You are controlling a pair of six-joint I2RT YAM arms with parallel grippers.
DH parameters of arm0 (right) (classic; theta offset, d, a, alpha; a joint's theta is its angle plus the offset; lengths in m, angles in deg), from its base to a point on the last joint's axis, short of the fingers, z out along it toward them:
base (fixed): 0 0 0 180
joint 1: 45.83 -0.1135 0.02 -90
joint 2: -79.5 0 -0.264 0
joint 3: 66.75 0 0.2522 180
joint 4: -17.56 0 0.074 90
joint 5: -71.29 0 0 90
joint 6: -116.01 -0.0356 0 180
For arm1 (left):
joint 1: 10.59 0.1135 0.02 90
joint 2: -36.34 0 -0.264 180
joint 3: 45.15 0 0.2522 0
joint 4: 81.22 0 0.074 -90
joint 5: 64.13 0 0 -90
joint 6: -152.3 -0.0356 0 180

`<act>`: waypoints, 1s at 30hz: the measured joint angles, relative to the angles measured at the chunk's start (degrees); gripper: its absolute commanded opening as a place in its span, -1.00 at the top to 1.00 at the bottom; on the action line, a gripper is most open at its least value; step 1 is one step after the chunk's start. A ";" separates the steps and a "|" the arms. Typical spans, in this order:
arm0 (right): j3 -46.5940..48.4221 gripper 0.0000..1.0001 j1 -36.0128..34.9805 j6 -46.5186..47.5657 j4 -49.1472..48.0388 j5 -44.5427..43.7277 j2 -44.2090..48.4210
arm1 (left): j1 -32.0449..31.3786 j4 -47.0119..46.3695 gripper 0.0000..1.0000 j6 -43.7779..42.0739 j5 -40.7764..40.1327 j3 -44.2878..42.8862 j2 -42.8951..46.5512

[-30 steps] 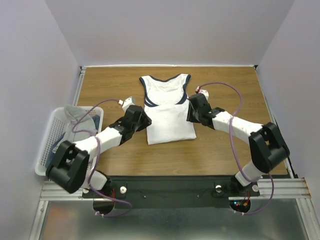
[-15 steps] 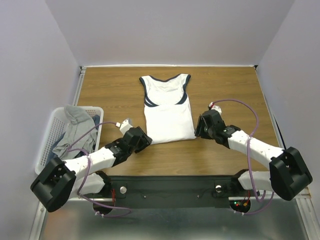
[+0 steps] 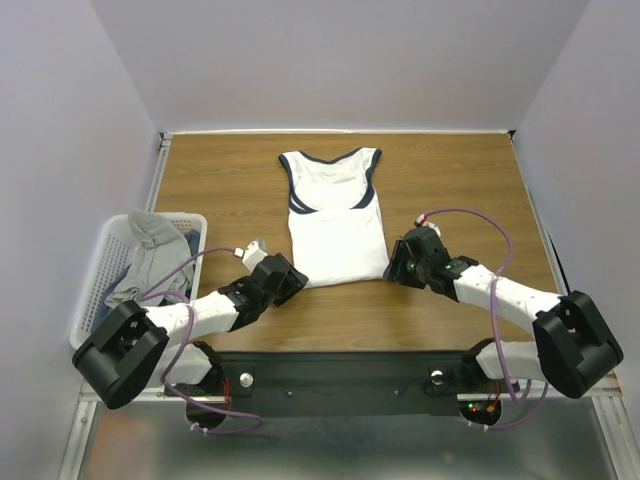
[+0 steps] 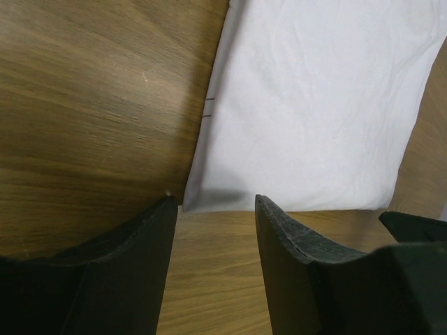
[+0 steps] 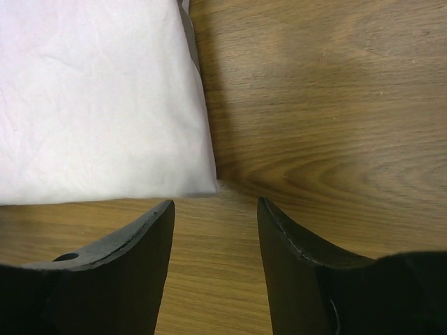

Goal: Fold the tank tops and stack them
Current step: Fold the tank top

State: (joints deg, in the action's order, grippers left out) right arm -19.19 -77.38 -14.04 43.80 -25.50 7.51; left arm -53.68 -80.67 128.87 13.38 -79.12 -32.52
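From above, the white tank top [image 3: 335,225] lies flat mid-worktop with its navy-edged neck at the far end. More grey tank tops [image 3: 150,255] are heaped in the basket [image 3: 95,290] at the left edge. Only the wrist cameras show the jaws: the left tool [image 4: 213,202] and the right tool [image 5: 215,202] both gape, empty, each just short of a near corner of the white cloth. The wooden worktop [image 3: 220,180] is closed in by plain pale walls [image 3: 340,60]. A second ago both tools flanked the top's middle; they have drawn back toward its near edge.
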 measured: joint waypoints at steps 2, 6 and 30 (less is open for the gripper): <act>0.00 -0.14 0.00 -0.37 -0.72 0.09 -0.85 | 0.00 -0.83 -0.14 0.15 0.00 0.00 -0.52; 0.02 -0.12 0.00 -0.74 -1.97 0.20 -3.04 | 0.00 -1.25 -0.08 0.50 -0.11 0.00 -1.03; 1.25 0.91 0.02 -0.33 -4.63 2.80 -6.78 | -0.07 3.65 1.00 -5.60 2.01 -4.90 -4.00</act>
State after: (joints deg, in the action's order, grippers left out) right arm -17.94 -77.36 -14.37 39.16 -22.70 0.74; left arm -53.75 -77.02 123.27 15.39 -84.02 -36.52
